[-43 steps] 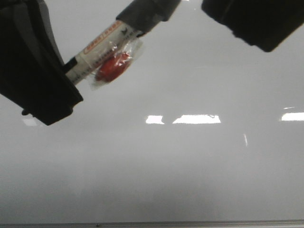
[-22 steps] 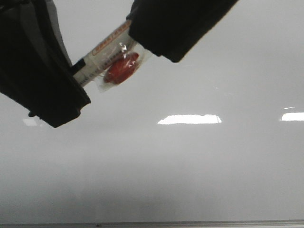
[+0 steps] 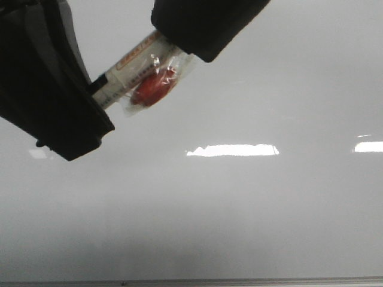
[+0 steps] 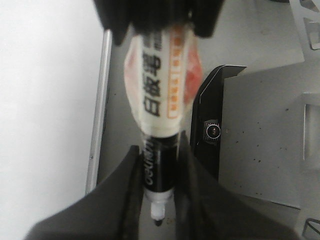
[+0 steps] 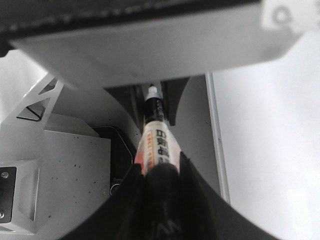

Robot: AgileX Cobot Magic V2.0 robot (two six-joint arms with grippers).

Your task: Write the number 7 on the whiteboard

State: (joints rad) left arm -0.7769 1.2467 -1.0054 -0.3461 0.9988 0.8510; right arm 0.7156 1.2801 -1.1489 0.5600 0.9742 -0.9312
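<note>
Whiteboard [image 3: 251, 227] surface lies bare below the marker [image 3: 134, 66]; both grippers w/ marker block its upper-left area.

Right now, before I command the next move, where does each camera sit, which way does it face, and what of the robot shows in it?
Front view: looks forward and down onto the whiteboard; the left gripper and right gripper both grip the marker.
Left wrist view: on the left arm, looking along its fingers clamped on the marker, nib exposed.
Right wrist view: on the right arm, looking along its fingers around the marker's other end.
Shared: both wrist views show the marker and the board's metal edge.
</note>
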